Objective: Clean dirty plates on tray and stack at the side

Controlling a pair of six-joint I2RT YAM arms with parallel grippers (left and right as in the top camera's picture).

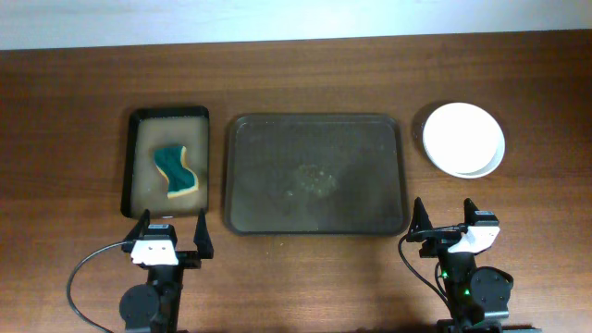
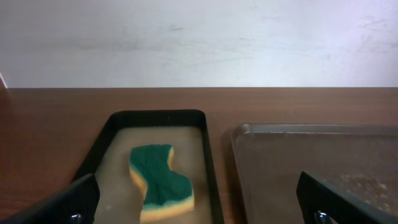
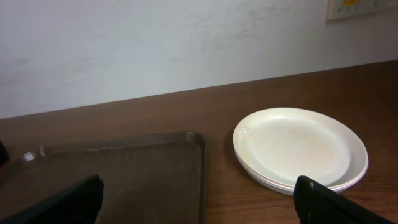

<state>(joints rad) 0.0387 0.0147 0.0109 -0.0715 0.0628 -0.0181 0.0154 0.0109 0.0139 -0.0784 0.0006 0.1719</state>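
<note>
The tray point(image 1: 277, 153) lies at the centre of the bench point(image 1: 74, 92), long side running left to right. It carries no plates; a patch of pale specks point(image 1: 314, 180) marks its middle.

The plates point(image 1: 463, 139) sit in one stack on the bench, just beside the tray's far right corner and apart from its rim. In the right wrist view the top plate point(image 3: 298, 146) is white with a faint yellowish tint near its left edge, and further rims show beneath it.

A small black tray point(image 1: 132, 157) lies left of the main tray, close to it but not touching. It holds cloudy liquid and a sponge point(image 1: 176, 169), green face up, yellow underneath.

Left gripper point(image 1: 173, 222): at the near edge of the black tray, jaws wide apart, nothing between them.

Right gripper point(image 1: 445, 215): near the tray's near right corner, jaws wide apart, nothing between them.
</note>
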